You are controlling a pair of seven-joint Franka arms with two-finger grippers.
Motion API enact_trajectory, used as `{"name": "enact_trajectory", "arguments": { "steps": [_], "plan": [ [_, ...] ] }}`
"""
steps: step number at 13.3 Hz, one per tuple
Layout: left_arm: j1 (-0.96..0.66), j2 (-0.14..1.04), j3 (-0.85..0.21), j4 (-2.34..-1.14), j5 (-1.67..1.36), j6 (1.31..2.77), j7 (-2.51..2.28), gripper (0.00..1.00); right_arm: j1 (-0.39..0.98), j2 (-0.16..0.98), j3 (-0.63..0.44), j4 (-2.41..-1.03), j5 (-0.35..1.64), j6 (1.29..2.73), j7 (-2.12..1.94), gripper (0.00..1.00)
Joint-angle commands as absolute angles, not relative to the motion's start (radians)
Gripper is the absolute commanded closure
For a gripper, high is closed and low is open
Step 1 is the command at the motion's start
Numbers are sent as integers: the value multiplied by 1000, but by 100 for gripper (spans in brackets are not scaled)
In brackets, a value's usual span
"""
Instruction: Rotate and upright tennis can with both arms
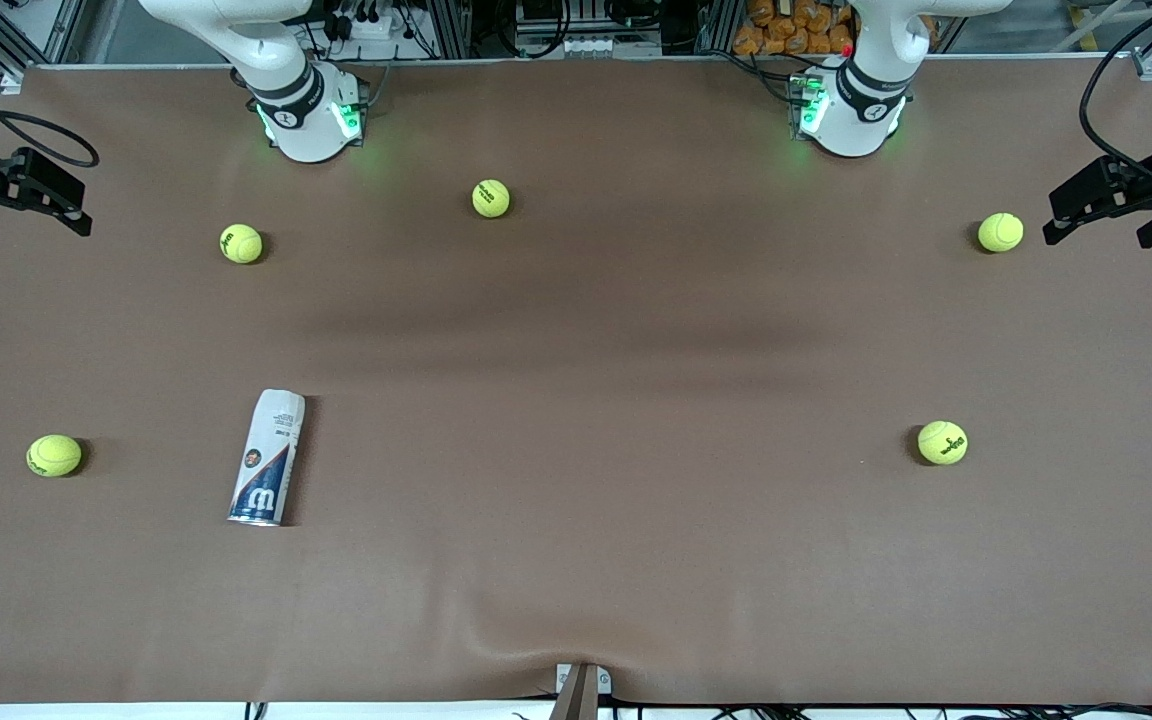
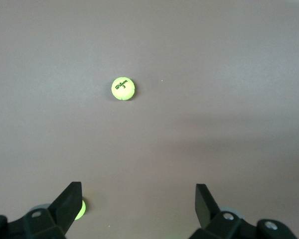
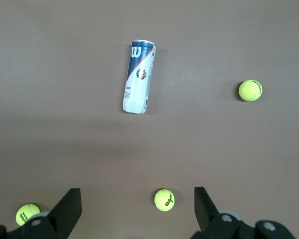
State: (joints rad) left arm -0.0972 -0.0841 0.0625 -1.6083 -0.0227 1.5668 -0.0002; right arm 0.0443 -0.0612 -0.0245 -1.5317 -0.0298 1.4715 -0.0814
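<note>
Brown cloth covers the surface (image 1: pixel 576 560), slack and rippled, so the tennis can (image 1: pixel 267 457), lying on its side toward the right arm's end, could roll off if one gripper nudges it before the other braces it. A tennis ball (image 1: pixel 54 455) beside it could also get knocked. The can is a slim tube, white at one end, dark blue with a white "W" at the silver-rimmed end nearer the front camera. The right gripper (image 3: pixel 134 209) and left gripper (image 2: pixel 137 204) wait high at the table's ends, fingers apart, holding nothing.
</note>
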Motion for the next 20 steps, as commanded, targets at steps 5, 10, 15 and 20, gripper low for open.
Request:
{"name": "enact_trajectory", "arguments": {
  "steps": [5,10,15,20],
  "plan": [
    [-95,-84,60,-1598,0,1551,17,0,45,-43,-26,-1545,-41,1493,-89,0],
    [-95,-84,60,-1598,-2,1551,15,0,31,127,-31,-1529,-20,1537,-92,0],
    [-95,-81,60,-1601,-2,1549,17,0,49,216,-26,-1742,-9,1837,-80,0],
    [-95,-81,60,-1605,-2,1549,17,0,61,317,-28,-1881,107,2098,-78,0]
  ]
}}
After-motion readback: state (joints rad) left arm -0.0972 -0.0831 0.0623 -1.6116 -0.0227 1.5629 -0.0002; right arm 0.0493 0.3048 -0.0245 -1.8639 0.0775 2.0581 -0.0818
